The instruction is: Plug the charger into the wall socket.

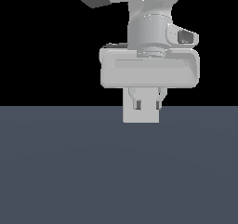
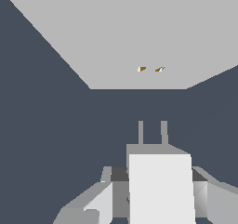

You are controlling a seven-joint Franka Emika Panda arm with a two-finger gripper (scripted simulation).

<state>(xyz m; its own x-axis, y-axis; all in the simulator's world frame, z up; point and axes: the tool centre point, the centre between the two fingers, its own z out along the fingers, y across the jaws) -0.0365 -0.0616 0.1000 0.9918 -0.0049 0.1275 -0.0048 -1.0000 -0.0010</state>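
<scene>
In the exterior view, the gripper (image 1: 148, 103) hangs down from the big grey arm, just above the dark blue-grey floor (image 1: 69, 172). Its two fingers (image 1: 137, 102) are pressed onto the sides of the charger (image 1: 141, 114), a small pale block. The block is held up off the floor, I think, though this view does not make that sure. The wall socket shows here as the pale upright plate behind the fingers.

In the wrist view, the charger (image 2: 160, 190) fills the near part of the picture, with the fingers (image 2: 100, 202) tight on both sides of it. Two thin prongs (image 2: 152, 132) stick out from its front end. They point toward the wall socket (image 2: 116, 32), a big flat light-grey plate with two tiny yellowish holes (image 2: 149, 69). The prongs and the holes are still apart, with dark floor between them.

The charger looks hard and stiff, and probably light. Its smooth sides could slip, so a firm squeeze on the two flat sides, well behind the prongs, seems best. The prongs look thin, so they should go in straight.
</scene>
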